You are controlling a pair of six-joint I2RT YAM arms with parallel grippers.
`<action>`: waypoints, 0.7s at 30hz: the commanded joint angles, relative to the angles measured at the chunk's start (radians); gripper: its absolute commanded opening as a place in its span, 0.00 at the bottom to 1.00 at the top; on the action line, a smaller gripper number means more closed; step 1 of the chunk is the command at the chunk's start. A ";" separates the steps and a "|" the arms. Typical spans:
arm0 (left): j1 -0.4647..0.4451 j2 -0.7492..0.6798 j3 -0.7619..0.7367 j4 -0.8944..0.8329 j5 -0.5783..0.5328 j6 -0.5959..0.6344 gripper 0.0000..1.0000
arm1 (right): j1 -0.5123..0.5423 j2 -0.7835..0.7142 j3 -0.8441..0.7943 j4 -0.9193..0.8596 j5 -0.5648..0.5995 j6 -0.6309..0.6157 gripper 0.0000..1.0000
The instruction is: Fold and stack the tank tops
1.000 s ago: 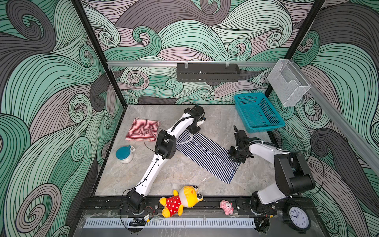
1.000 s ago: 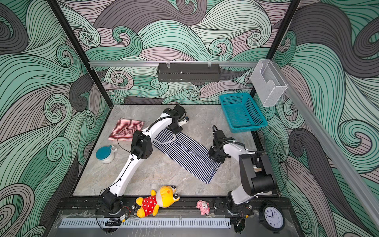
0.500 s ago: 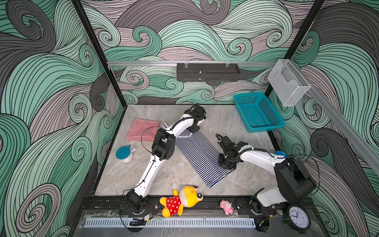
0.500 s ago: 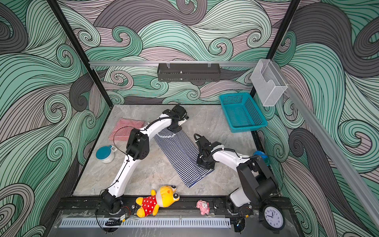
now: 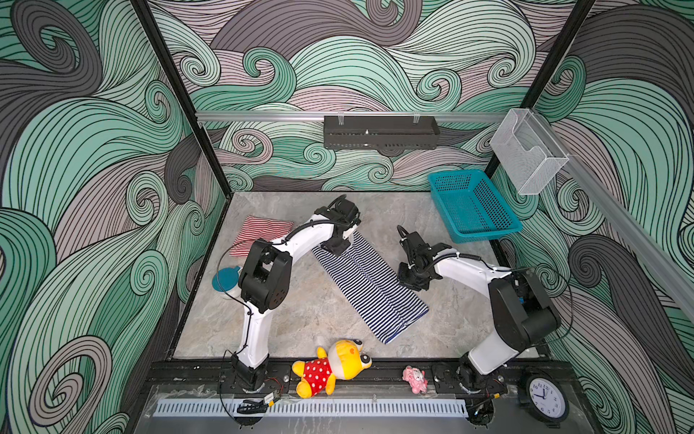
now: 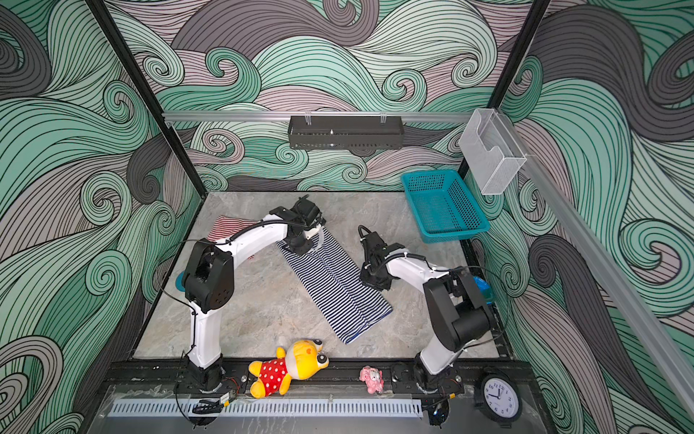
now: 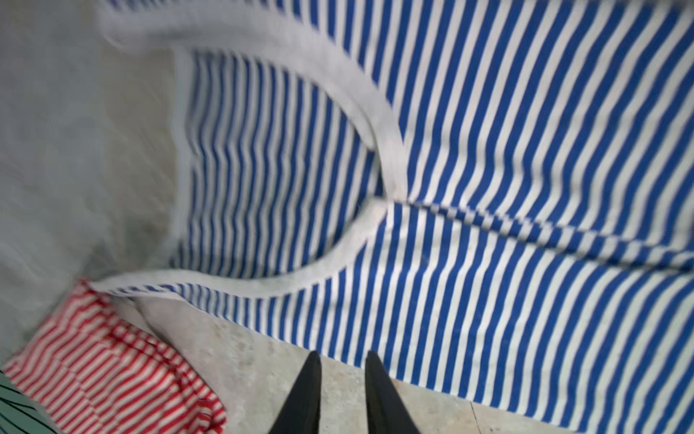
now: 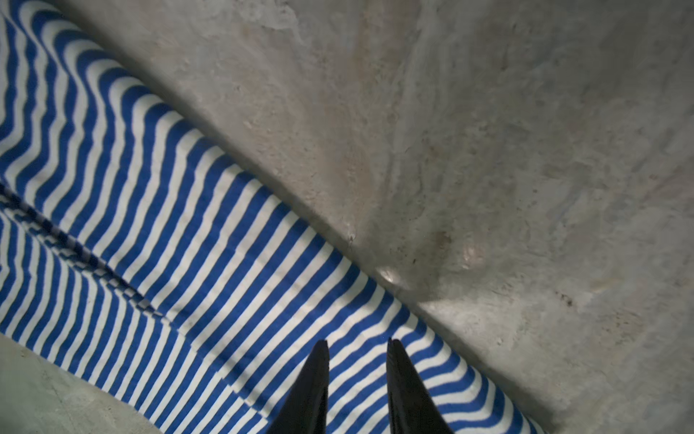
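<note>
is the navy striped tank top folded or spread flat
Partly folded: the navy striped tank top lies as a long narrow strip, both sides turned in to meet along a middle line; no crosswise fold.

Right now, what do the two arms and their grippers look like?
Both arms match: the left arm and right arm have glossy white links between bulky black joint housings, with thin black cables looping alongside. The left gripper and right gripper each carry two slim black fingers tapering to points. No markings show.
</note>
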 commanded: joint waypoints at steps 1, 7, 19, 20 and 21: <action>0.009 -0.026 -0.046 0.032 0.030 -0.054 0.25 | -0.007 0.032 0.028 0.035 -0.032 -0.023 0.29; 0.009 0.039 -0.072 0.012 0.053 -0.070 0.24 | -0.006 0.038 -0.036 0.061 -0.032 -0.009 0.28; 0.021 0.277 0.167 -0.021 -0.033 -0.006 0.24 | 0.034 -0.050 -0.182 0.091 -0.047 0.074 0.28; 0.024 0.306 0.209 -0.032 -0.042 -0.003 0.24 | 0.045 -0.055 -0.190 0.095 -0.048 0.087 0.28; 0.029 0.337 0.257 -0.047 -0.044 -0.002 0.24 | 0.059 -0.058 -0.196 0.102 -0.054 0.102 0.28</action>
